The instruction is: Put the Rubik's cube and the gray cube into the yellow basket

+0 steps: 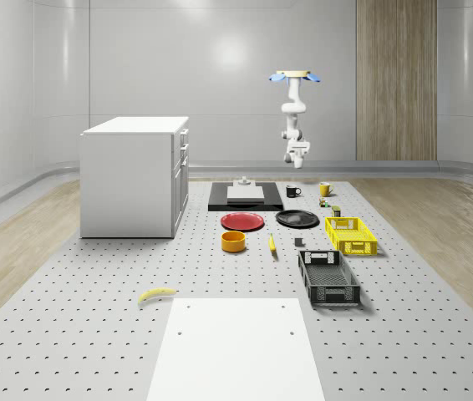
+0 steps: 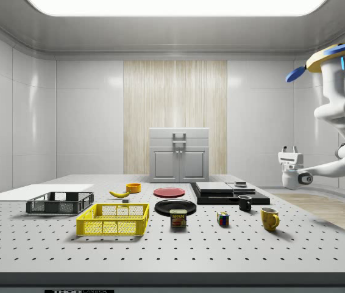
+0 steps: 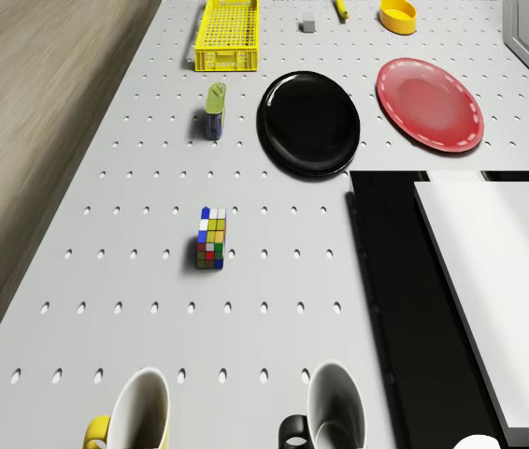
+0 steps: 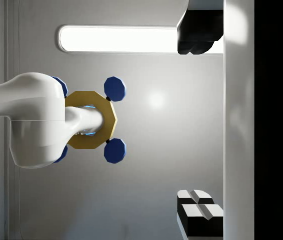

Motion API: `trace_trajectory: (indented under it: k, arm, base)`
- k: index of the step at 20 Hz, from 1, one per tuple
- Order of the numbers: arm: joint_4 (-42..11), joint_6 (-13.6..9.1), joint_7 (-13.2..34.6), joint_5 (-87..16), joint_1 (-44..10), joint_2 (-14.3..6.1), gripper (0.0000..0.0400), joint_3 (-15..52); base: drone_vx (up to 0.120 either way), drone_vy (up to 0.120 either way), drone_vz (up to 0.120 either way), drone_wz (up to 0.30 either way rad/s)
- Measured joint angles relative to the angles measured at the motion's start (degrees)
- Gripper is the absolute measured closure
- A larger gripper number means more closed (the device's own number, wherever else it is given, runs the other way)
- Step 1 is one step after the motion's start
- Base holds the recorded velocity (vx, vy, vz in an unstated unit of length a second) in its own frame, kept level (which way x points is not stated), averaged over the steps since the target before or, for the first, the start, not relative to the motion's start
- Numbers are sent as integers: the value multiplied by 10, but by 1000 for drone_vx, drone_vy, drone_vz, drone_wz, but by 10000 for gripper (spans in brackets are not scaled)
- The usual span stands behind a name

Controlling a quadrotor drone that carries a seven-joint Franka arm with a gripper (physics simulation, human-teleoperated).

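The drone [image 1: 294, 77] hovers high beyond the far edge of the table [image 1: 94, 317]. The gripper [image 2: 290, 152] points upward, empty, fingers spread apart. The Rubik's cube [image 3: 211, 238] lies well below and ahead of the gripper, on the table. The gray cube [image 1: 298, 242] sits farther off, just beside the yellow basket [image 1: 350, 235].

Risk: on descent, the arm may strike the yellow mug [image 2: 269, 218] or black mug [image 2: 244, 202], both near the Rubik's cube. Cause: the inverted wrist must rotate fully.

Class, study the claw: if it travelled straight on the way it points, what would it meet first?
The claw points upward, beside the hovering drone. Its path looks free until the ceiling, though depth is unclear.
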Motion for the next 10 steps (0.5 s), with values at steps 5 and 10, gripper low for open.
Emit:
trace_trajectory:
  k: [5,10]
  arm:
    - [0,1,0,0,0,-1,0,0]
    - [-1,3,0,0,-1,-2,0,1]
  base:
    - [120,120,0,0]
    - [120,120,0,0]
